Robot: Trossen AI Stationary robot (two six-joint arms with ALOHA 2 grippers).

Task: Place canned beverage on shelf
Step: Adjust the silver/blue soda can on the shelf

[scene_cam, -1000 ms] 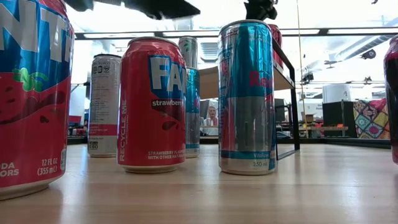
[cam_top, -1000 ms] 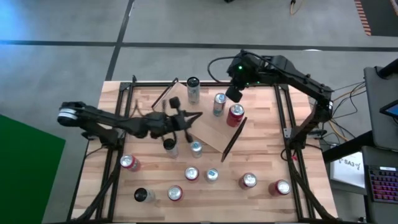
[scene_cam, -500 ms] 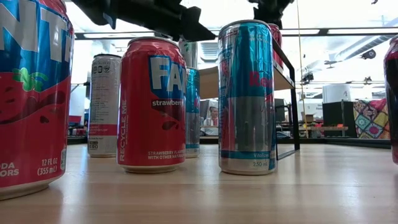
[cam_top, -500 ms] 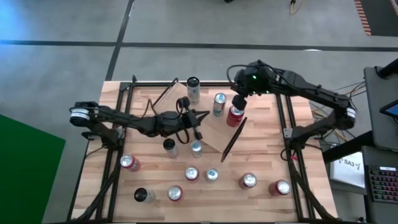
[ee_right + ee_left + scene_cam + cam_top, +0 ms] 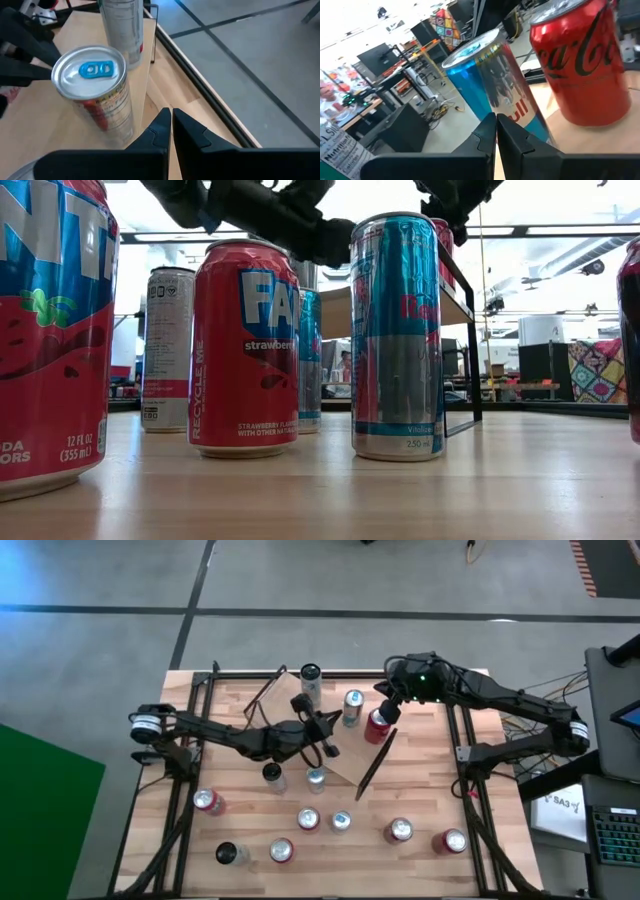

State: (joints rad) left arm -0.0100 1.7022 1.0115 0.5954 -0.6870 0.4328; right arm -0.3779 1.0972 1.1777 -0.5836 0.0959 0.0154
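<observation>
Shelf (image 5: 345, 753) lies under the closed left gripper, not the closed right (image 5: 388, 710) one.

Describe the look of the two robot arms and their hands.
Both arms are dark, nearly black, built of slim jointed links with black cables looping beside them. The left arm has a pale silver-white ring at its elbow joint; the right arm shows a small green light near its wrist. The left hand and right hand each end in two flat, dark, wedge-shaped fingers.
</observation>
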